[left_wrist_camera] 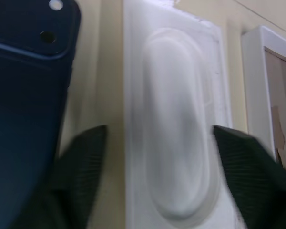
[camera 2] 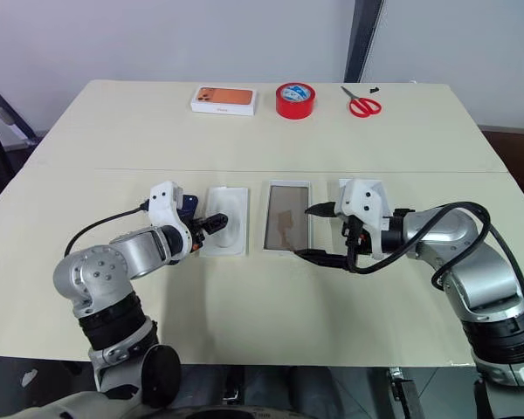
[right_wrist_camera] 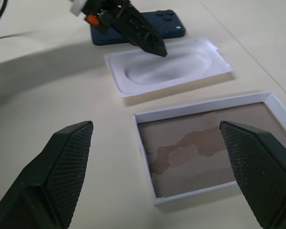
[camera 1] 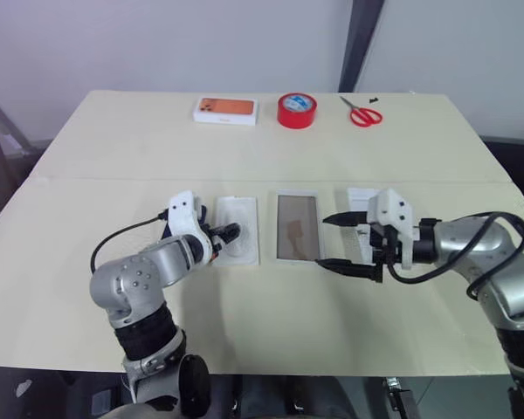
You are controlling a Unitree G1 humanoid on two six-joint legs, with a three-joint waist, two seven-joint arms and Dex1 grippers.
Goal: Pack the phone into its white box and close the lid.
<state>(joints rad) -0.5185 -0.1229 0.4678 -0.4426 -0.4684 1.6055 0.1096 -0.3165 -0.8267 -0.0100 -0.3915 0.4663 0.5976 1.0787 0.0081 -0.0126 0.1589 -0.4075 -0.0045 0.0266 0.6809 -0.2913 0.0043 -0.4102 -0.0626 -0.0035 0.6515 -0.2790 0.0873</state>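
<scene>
The dark blue phone (right_wrist_camera: 152, 31) lies flat at the left of the row; its camera corner (left_wrist_camera: 47, 28) is close beside my left gripper. The white box (camera 1: 297, 227), a shallow tray with a brown inside, lies in the middle of the table. The lid (camera 1: 358, 199) lies right of it, mostly behind my right hand. My left gripper (camera 1: 230, 232) is open and angled down over a white insert (left_wrist_camera: 176, 124), with one finger (left_wrist_camera: 81, 162) on each side of it. My right gripper (camera 1: 339, 242) is open at the box's right edge, holding nothing.
The white insert (camera 1: 237, 230) with a rounded recess lies between phone and box. Along the far edge are a closed white box with an orange top (camera 1: 226, 109), a red tape roll (camera 1: 297, 110) and red scissors (camera 1: 361, 113).
</scene>
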